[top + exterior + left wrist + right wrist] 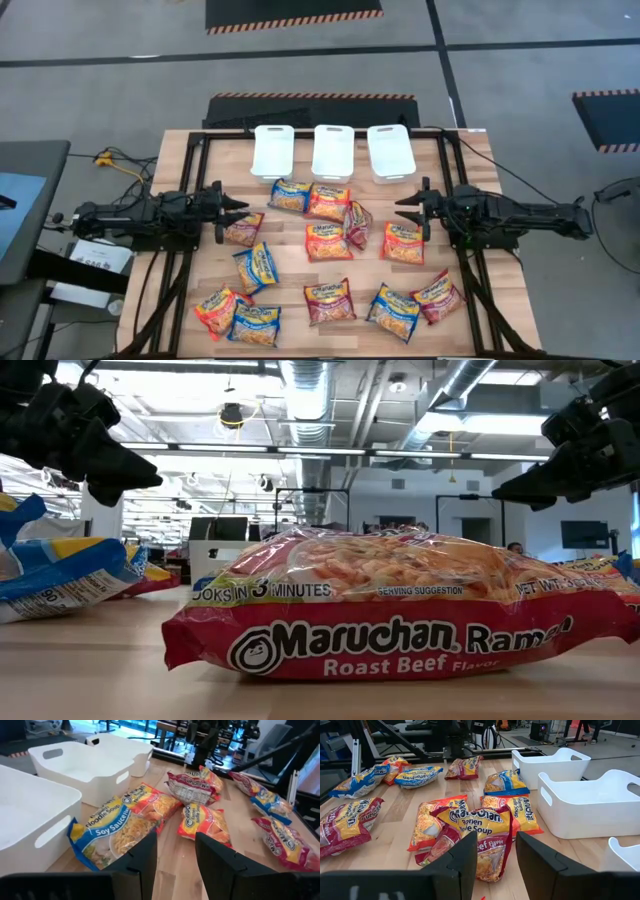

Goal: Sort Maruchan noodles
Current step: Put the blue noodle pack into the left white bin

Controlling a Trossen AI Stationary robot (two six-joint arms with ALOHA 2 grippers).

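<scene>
Shown from above, the left gripper [238,210] and the right gripper [405,210] hover at opposite sides of the wooden table [180,170], each with its jaws standing partly apart and nothing between them. The Maruchan noodles [328,242] lie loose across the table's middle and near edge, none yet in the three white trays [333,152] lined along the far edge. Several hazards follow from this layout. A dark red packet [356,222] leans against its orange-red neighbours near the centre, and the blue packet [290,195] overlaps an orange-red packet [329,202] just in front of the trays; a descent on either cluster could pinch two packets at once or drag a neighbour out of place, mixing kinds in one tray. The packets are flat and crinkly, so jaws closing on the film alone may probably slip off, or crush the brittle block inside if they bite too deep. A dark red packet [243,230] lies just beside the left gripper's fingertips and could be nudged away by a shallow approach. In the left wrist view the blue packet [112,827] lies against a tray wall [47,827], leaving little room for a finger on that side. Both arms face the same central heap, so simultaneous reaches risk contact between them.
</scene>
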